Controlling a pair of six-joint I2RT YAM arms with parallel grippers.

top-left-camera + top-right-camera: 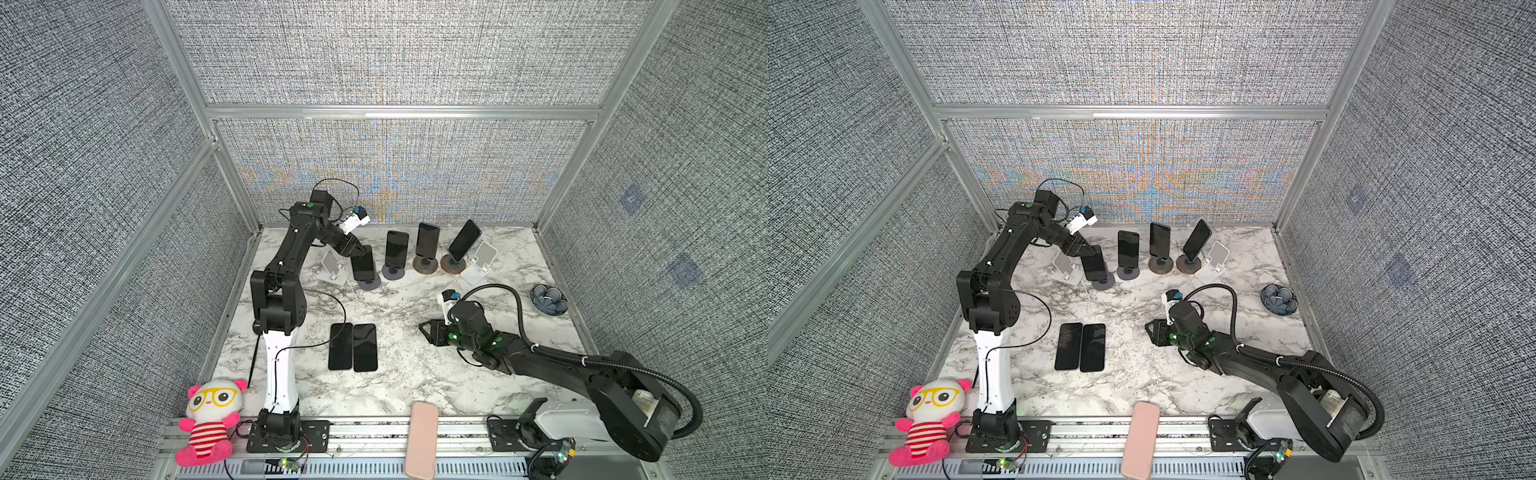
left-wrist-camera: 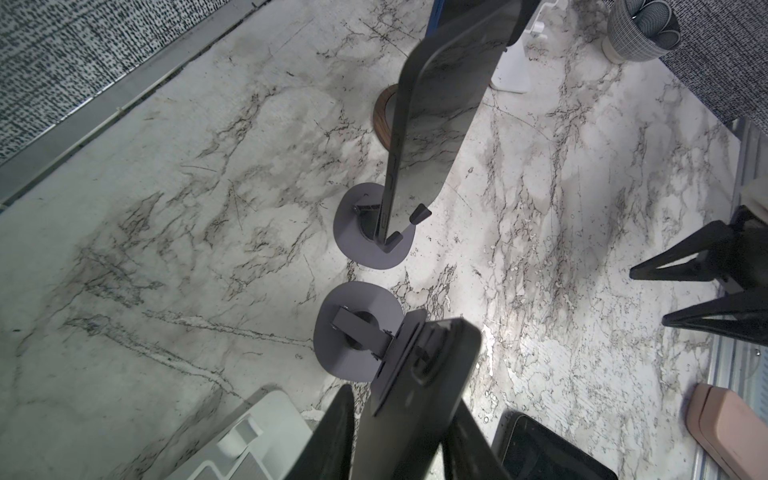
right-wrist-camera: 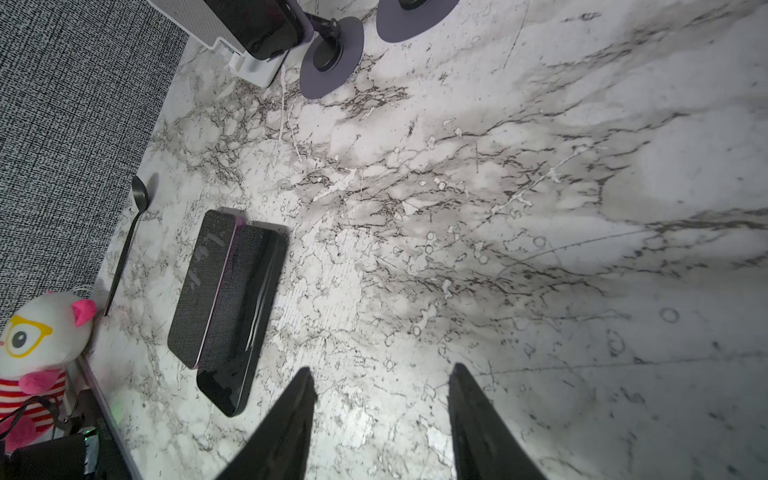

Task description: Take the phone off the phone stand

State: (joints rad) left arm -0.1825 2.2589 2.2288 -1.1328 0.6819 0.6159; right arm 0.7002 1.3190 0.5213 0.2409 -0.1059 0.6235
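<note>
Left gripper (image 1: 360, 250) narrow, straddling top edge of phone (image 1: 364, 267); cannot tell if clamped. Phone sits on leftmost purple phone stand (image 1: 370, 284), far left. Right gripper (image 3: 380, 415) part open, empty, near right

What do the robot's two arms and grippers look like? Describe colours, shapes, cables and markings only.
The left arm is black with one white lower link, a thin black cable and a green dot. The right arm is mostly black, with a thick ribbed hose and green lights. Each wrist carries a small white module. The left gripper and right gripper have black, tapering, pointed fingers.
</note>
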